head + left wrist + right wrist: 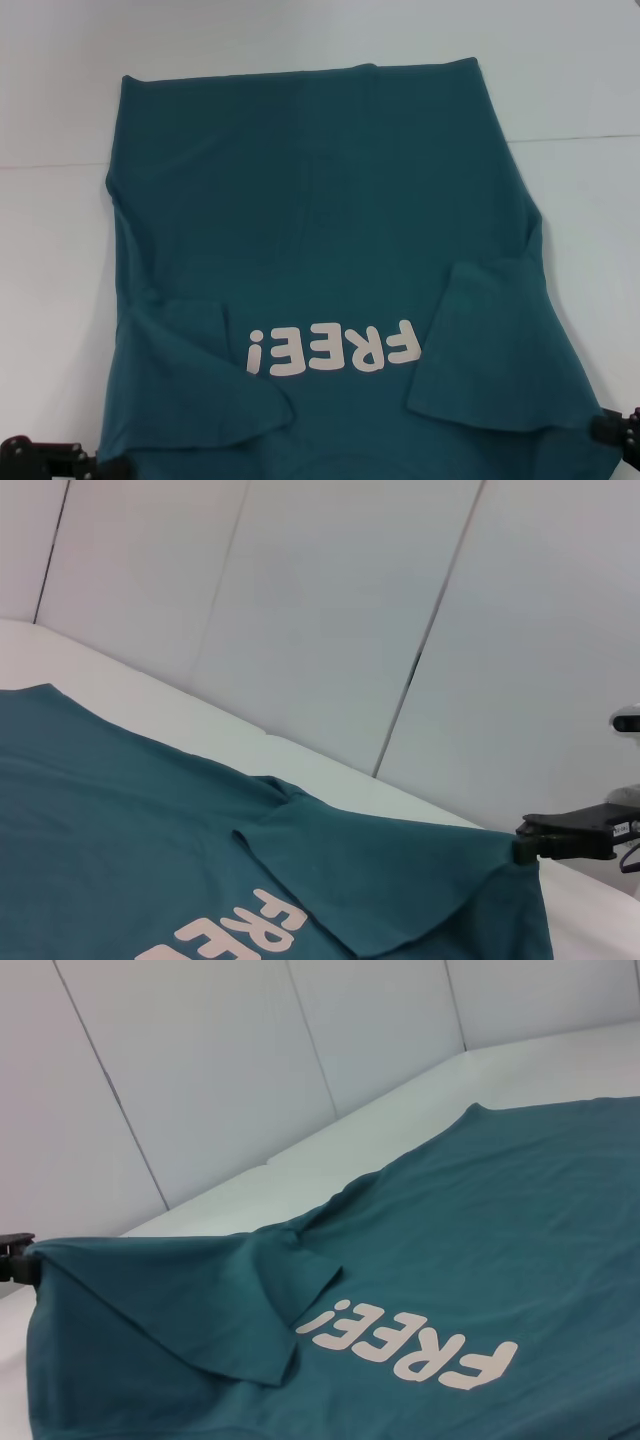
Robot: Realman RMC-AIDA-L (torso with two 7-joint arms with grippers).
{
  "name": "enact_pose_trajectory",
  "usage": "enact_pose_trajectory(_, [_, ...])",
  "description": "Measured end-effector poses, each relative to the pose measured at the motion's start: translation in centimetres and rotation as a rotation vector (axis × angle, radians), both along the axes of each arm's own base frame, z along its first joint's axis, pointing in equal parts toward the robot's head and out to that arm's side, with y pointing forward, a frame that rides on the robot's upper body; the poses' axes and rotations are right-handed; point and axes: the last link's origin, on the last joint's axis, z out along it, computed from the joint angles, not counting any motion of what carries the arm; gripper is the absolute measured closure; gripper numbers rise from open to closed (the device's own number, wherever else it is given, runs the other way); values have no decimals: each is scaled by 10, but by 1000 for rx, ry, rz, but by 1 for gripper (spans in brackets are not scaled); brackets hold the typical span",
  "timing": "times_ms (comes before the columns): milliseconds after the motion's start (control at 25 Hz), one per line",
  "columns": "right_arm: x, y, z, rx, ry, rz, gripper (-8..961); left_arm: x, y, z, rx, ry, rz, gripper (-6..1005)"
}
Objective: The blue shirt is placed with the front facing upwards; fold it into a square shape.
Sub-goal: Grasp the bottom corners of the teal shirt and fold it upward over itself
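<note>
The blue shirt [320, 200] lies front up on the white table, hem at the far side and the white "FREE!" lettering [335, 350] near me. Both short sleeves are folded inward over the chest. My left gripper [108, 466] sits at the shirt's near-left shoulder corner, and the right wrist view shows the left gripper [24, 1256] pinching that raised corner of the shirt [500, 1210]. My right gripper [608, 428] is at the near-right shoulder corner. In the left wrist view, the right gripper [524, 850] is shut on the lifted edge of the shirt [100, 810].
The white table [60, 250] stretches out on both sides of the shirt and beyond its far hem, with a thin seam line across it. White wall panels [330, 610] stand behind the table.
</note>
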Motion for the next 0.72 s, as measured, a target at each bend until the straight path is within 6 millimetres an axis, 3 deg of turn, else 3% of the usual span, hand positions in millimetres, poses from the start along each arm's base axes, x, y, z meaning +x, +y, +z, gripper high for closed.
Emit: enact_pose_trajectory(720, [1,0,-5,-2,6,11,927,3,-2,-2,-12,-20,-15,958])
